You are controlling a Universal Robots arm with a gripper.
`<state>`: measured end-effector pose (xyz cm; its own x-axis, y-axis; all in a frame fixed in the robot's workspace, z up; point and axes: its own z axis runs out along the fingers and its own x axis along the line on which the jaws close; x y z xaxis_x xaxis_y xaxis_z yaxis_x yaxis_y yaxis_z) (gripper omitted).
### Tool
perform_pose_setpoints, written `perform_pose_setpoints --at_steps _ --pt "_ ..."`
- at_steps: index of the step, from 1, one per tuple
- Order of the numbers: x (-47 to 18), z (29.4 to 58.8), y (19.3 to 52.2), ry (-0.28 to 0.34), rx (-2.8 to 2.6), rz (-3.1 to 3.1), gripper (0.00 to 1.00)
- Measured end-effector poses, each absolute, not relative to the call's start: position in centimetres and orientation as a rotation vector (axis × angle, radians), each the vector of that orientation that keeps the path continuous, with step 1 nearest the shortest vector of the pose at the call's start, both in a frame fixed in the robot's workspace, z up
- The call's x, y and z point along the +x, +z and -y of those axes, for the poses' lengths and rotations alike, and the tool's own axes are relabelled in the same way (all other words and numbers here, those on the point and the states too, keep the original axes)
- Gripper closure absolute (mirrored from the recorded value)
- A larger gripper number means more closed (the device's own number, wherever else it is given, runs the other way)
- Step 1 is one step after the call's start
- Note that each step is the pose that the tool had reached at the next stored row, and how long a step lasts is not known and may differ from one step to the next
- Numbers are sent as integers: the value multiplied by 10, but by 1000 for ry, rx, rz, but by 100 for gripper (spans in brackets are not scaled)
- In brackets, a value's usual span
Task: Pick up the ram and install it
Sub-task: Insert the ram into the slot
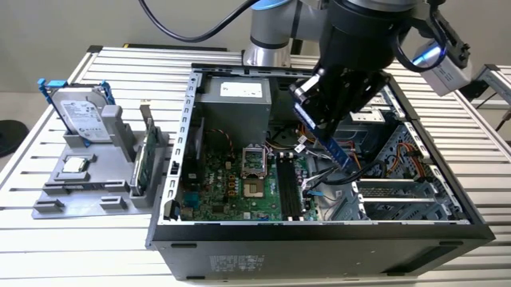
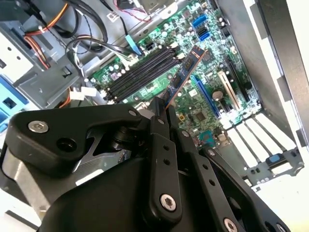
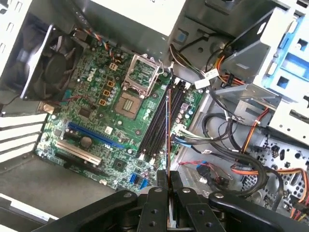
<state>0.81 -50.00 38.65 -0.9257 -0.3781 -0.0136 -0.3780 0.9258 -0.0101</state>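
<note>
The ram [image 1: 335,149] is blue, and in the second wrist view it carries a reddish mark at its far end. The gripper [image 2: 163,103] is glossy black with silver screw heads. The main board [image 1: 231,185] is green, speckled with black and gold parts; its memory slots [image 3: 157,123] are black, and one long slot [image 3: 94,134] is bright blue. The hard drive [image 1: 84,116] is silver in a blue frame. The table [image 1: 96,239] is white, ribbed in parallel slats. The cables [image 3: 248,137] are orange, red, yellow and black

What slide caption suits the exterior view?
Gripper holds the ram tilted above the motherboard inside the open computer case.
</note>
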Motion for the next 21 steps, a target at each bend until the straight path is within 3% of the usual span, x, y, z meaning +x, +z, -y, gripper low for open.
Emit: perform_pose_setpoints --at_steps 21 --pt "8 500 383 -17 -303 -3113 100"
